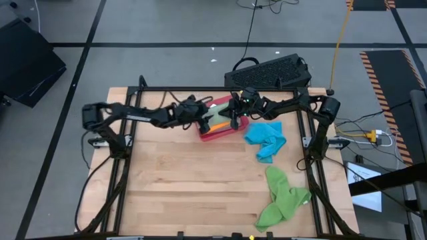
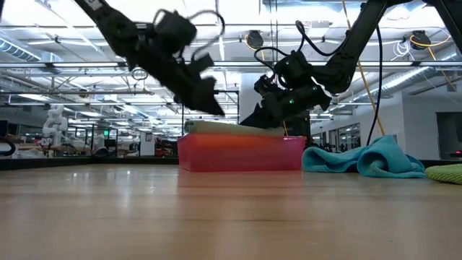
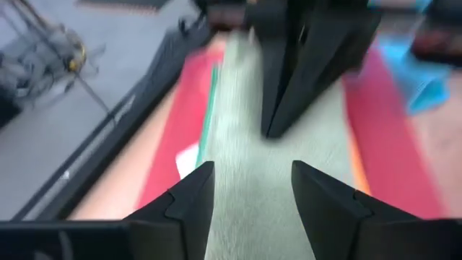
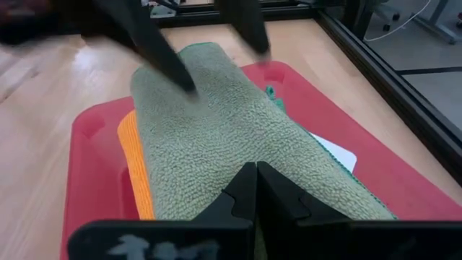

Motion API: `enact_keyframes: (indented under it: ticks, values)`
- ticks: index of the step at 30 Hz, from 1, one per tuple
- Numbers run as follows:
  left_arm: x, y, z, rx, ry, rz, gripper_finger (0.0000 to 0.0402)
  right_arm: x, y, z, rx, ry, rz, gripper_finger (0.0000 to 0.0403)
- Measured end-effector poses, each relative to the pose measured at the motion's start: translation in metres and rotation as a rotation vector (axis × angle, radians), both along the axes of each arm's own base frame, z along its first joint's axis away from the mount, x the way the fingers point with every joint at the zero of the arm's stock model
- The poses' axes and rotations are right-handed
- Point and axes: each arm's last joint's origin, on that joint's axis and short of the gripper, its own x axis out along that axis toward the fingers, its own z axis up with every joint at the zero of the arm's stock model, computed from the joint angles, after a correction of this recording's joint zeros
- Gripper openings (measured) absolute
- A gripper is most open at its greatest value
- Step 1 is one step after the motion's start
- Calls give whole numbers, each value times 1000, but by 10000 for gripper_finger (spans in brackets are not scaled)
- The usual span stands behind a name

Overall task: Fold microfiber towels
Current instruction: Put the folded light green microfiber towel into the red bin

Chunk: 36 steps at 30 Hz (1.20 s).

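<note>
Over the rigid red rectangular tray [image 4: 86,144], the released left tool [image 3: 253,191] and clenched right tool [image 4: 256,189] meet above the folded sage green microfiber towel [image 4: 231,137].

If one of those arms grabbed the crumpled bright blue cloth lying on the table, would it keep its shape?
Probably not. The bright blue cloth lies in soft, loose folds, so it would likely droop and unfurl when lifted. It looks thin and light. Its fuzzy surface should grip rather than slip, though a pinch might catch only one layer.

Robotics lab, ceiling trusses [image 2: 72,68], taped floor [image 1: 167,44], cables [image 1: 250,27]
</note>
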Motion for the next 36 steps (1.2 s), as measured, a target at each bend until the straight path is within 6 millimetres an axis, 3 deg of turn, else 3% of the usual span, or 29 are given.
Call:
enact_keyframes:
  ticks: [4,7,15,18,23,27,36]
  values:
    - [5,2,-24,-36,67,26,166,0,0,0,0,0,0,4]
    - [6,2,-31,-42,88,28,148,-1,0,3,1,1,-1,4]
    - [3,0,-16,-34,47,10,112,-8,3,44,-67,-94,-46,4]
    - [1,-1,-8,-34,27,2,109,-9,3,50,-102,-119,-74,4]
    - [-1,-1,9,-14,-46,2,109,-5,-2,35,-80,-96,-88,4]
    - [0,-1,9,-22,-63,2,108,-1,-8,13,-46,-73,-105,4]
    - [4,-1,-25,-137,50,23,108,0,-16,-19,61,-19,-146,4]
